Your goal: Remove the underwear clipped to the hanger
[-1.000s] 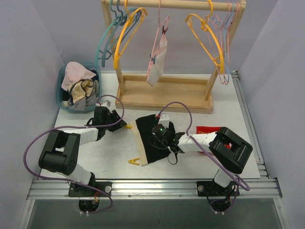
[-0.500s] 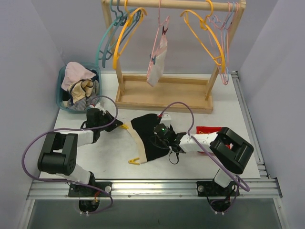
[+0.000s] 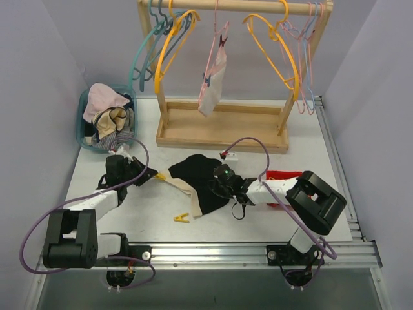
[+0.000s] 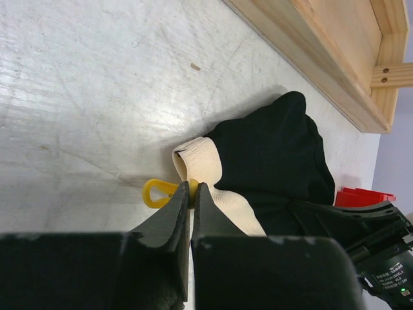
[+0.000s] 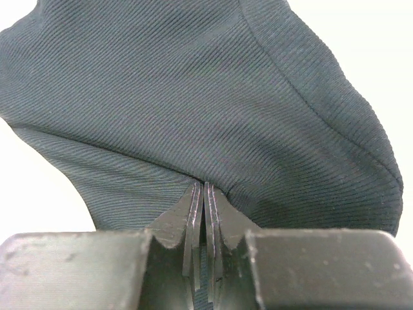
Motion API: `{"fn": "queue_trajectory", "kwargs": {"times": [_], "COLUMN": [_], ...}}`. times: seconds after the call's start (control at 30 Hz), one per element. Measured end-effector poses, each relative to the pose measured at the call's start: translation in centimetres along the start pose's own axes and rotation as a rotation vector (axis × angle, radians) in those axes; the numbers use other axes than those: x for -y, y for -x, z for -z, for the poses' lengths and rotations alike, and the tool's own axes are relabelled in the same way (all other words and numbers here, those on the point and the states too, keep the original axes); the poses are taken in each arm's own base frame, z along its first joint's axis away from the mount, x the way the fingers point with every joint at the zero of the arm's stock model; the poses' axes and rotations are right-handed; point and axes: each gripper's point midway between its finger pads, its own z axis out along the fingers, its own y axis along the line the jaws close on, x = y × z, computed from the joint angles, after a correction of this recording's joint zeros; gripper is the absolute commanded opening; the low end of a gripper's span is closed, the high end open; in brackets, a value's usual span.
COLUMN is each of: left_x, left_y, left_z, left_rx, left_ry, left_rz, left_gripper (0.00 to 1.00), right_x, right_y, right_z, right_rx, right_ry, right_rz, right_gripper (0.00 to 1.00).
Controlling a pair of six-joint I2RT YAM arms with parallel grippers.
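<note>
The black underwear (image 3: pixel 203 177) with a cream waistband (image 3: pixel 184 190) lies bunched on the table; it also shows in the left wrist view (image 4: pixel 271 155) and the right wrist view (image 5: pixel 193 97). My left gripper (image 3: pixel 151 174) (image 4: pixel 191 190) is shut on a yellow clip (image 4: pixel 158 192) at the waistband's left end. My right gripper (image 3: pixel 217 186) (image 5: pixel 204 186) is shut on a fold of the black fabric. The pale pink-white underwear (image 3: pixel 213 81) hangs clipped to a pink hanger (image 3: pixel 220 31) on the rack.
A second yellow clip (image 3: pixel 181 218) sits at the waistband's near end. A wooden rack (image 3: pixel 219 132) with several hangers stands behind. A blue basket of clothes (image 3: pixel 87 119) is at the far left. A red object (image 3: pixel 281 175) lies by the right arm.
My left gripper has drawn back to the left with the yellow clip, pulling the waistband out. The black underwear has bunched and shifted; the right gripper keeps its hold.
</note>
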Motion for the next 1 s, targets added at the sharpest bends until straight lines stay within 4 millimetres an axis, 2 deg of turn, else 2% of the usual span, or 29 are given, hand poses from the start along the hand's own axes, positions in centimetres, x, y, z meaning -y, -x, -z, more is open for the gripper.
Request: {"fn": "queue_trajectory", "kwargs": {"times": [0.13, 0.27, 0.3, 0.33, 0.43, 0.57, 0.67, 1.0], "left_x": [0.4, 1.1, 1.6, 2.1, 4.4, 8.2, 10.1, 13.9], "left_y": [-0.8, -3.6, -4.2, -4.8, -5.8, -5.7, -5.3, -5.5], "left_z": [-0.3, -1.1, -1.2, -1.2, -1.5, -1.8, -1.8, -1.7], "left_rx": [-0.035, -0.125, -0.142, -0.156, -0.179, -0.168, -0.154, -0.161], "left_ry": [-0.033, -0.052, -0.06, -0.069, -0.103, -0.164, -0.193, -0.2], "left_rz": [0.015, 0.009, -0.002, -0.013, -0.049, -0.085, -0.085, -0.078], "left_gripper": [0.03, 0.03, 0.03, 0.03, 0.03, 0.03, 0.03, 0.03], "right_x": [0.4, 1.4, 1.5, 1.4, 0.7, -2.1, -3.8, -6.5], "right_y": [0.0, -0.4, -0.2, 0.1, 1.4, 3.3, 3.7, -0.9], "right_z": [0.5, 2.0, 2.5, 3.0, 4.9, 6.9, 7.6, 7.6], "right_rx": [-0.003, -0.032, -0.032, -0.03, -0.001, 0.05, 0.067, 0.029], "right_ry": [-0.005, -0.027, -0.027, -0.023, 0.001, 0.072, 0.113, 0.156], "right_rz": [0.01, 0.062, 0.077, 0.095, 0.14, 0.199, 0.253, 0.456], "right_gripper": [0.01, 0.32, 0.41, 0.56, 0.67, 0.7, 0.72, 0.74]}}
